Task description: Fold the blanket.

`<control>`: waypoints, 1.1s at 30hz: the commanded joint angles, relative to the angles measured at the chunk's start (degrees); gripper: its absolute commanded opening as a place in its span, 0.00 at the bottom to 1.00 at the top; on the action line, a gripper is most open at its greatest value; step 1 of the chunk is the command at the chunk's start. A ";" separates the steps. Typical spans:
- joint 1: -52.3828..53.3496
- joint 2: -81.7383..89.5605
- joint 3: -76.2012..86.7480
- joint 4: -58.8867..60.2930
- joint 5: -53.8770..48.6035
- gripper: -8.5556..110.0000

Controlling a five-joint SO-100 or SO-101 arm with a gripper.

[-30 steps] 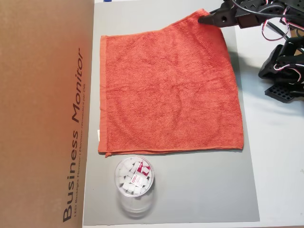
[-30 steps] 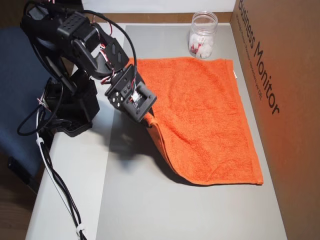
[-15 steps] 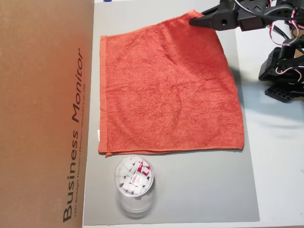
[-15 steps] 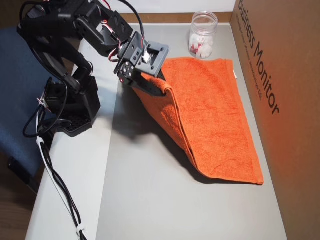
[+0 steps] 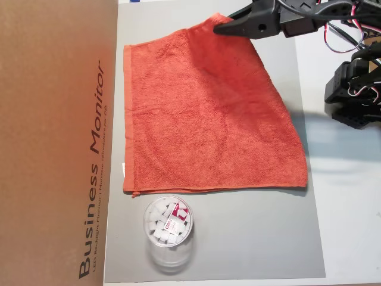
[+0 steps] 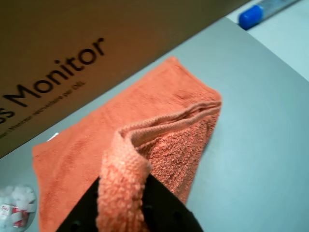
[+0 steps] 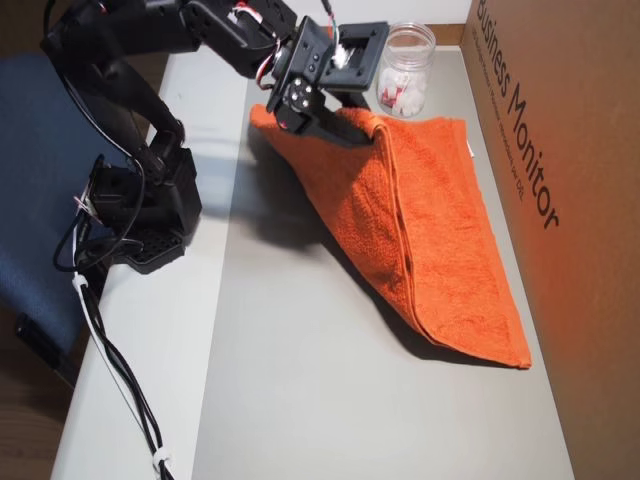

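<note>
The blanket [image 5: 205,113] is an orange-red terry towel on the grey mat [image 5: 238,238]. One corner is lifted off the mat while the rest lies flat. My gripper [image 5: 223,26] is shut on that raised corner, which in an overhead view is at the top, right of centre. In another overhead view the gripper [image 7: 372,127] holds the corner high near the jar, and the blanket [image 7: 445,240] drapes down from it in a sloping fold. In the wrist view the pinched blanket corner [image 6: 123,169] bunches between the black fingers [image 6: 159,208].
A brown cardboard box [image 5: 53,143] printed "Business Monitor" borders the mat next to the blanket's far edge. A clear jar [image 5: 168,229] of white pieces stands just past the blanket's edge. The arm's base [image 7: 140,220] and cables sit beside the mat. A blue pen cap [image 6: 251,15] lies beyond the mat.
The gripper has risen and carried the held corner across the blanket toward the box and the jar. More of the blanket's near edge has come off the mat.
</note>
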 commanded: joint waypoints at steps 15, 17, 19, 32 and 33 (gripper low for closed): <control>-10.28 -14.59 -16.35 -1.23 -5.19 0.07; -11.51 -16.44 -17.93 -1.23 -6.33 0.07; -12.74 -18.46 -19.78 -1.23 -7.12 0.07; -18.19 -32.17 -32.70 -2.46 -18.81 0.07; -18.54 -33.40 -33.31 -4.04 -19.60 0.07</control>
